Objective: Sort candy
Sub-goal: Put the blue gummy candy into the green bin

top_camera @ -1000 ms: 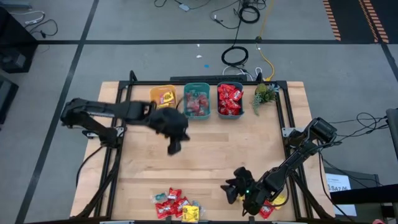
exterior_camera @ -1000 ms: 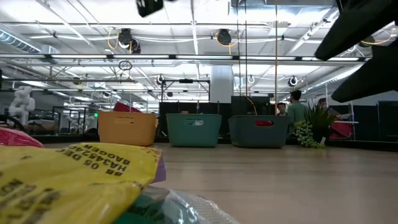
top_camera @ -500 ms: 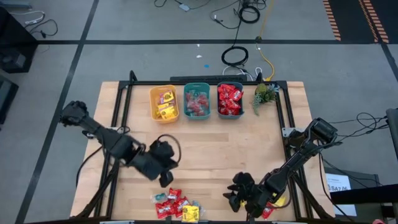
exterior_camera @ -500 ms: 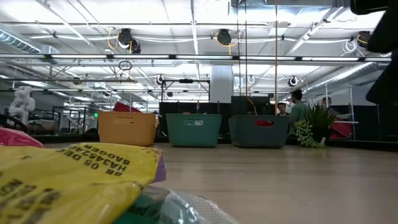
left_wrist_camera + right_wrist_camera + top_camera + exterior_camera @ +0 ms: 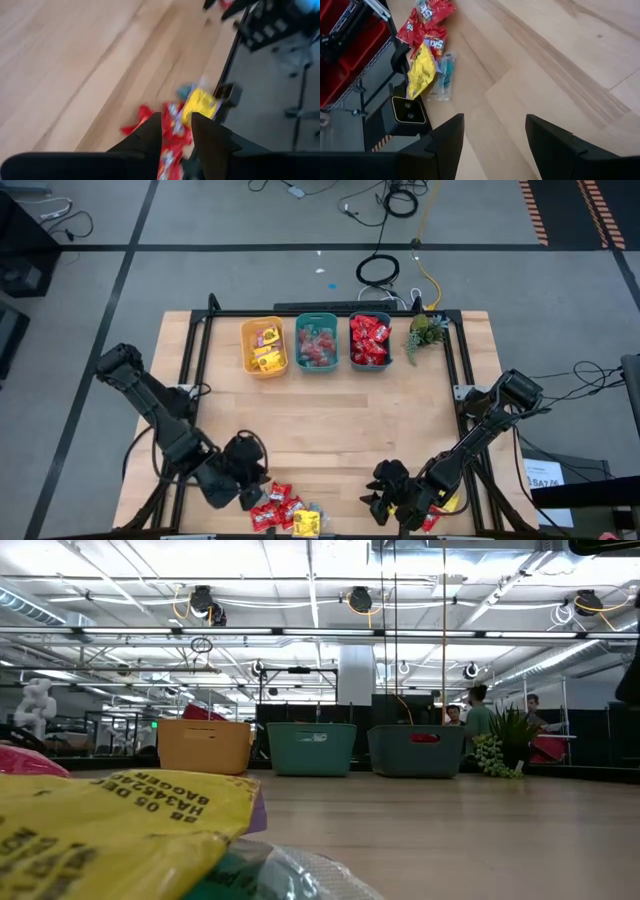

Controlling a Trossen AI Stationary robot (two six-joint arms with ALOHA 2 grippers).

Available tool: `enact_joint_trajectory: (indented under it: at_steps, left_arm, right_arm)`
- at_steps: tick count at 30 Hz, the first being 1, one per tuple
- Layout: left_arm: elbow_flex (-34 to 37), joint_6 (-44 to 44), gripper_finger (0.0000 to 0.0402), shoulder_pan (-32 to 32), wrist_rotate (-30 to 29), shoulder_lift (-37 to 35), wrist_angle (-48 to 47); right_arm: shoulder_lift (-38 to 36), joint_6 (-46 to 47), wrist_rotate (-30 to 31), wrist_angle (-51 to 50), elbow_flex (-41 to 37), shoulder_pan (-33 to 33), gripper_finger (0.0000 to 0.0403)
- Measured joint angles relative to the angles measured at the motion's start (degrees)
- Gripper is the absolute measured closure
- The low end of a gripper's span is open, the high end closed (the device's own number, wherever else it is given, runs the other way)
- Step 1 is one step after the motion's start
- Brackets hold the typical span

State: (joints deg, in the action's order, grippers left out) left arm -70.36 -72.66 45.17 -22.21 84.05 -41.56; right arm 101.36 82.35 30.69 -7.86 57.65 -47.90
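Three bins (image 5: 317, 343) along far edge; candy (image 5: 284, 509) heaped at near edge, left gripper (image 5: 243, 483) just beside, right gripper (image 5: 383, 492) well apart. Low: yellow packet (image 5: 105, 830) filling foreground. Left wrist: fingers (image 5: 150, 137) slightly parted above candy (image 5: 172, 125), empty. Right wrist: fingers (image 5: 447, 140) half open, empty.

Both arms are black throughout, built of slim tubular links joined by bulkier rounded joint housings. The left tool (image 5: 247, 492) is a chunky black block; in its wrist view it ends in two flat, tapering dark fingers (image 5: 146, 141). The right tool (image 5: 383, 492) is likewise black, with two broad matte fingers (image 5: 447, 137), squared at the tips. Thin black cable loops beside each wrist.
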Motion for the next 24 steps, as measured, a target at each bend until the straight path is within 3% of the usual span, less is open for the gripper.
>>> enact_joint_trajectory:
  at_steps: [10, 15, 24]
  left_arm:
    - [0.0, 5.4, 0.0285, 4.0, 4.3, 6.8, -7.3]
    - [0.0, 10.3, 0.0285, 4.6, 4.2, 13.0, -7.0]
    - [0.0, 14.8, 0.0285, 4.8, 11.0, 20.4, -2.5]
  right_arm:
    - [0.0, -1.3, -1.1, 0.6, 0.0, 0.0, 0.0200]
    - [0.0, -1.3, -1.1, 1.3, 0.0, 0.0, 0.0200]
    - [0.0, -3.5, -1.1, 3.4, 0.0, 0.0, 0.0200]
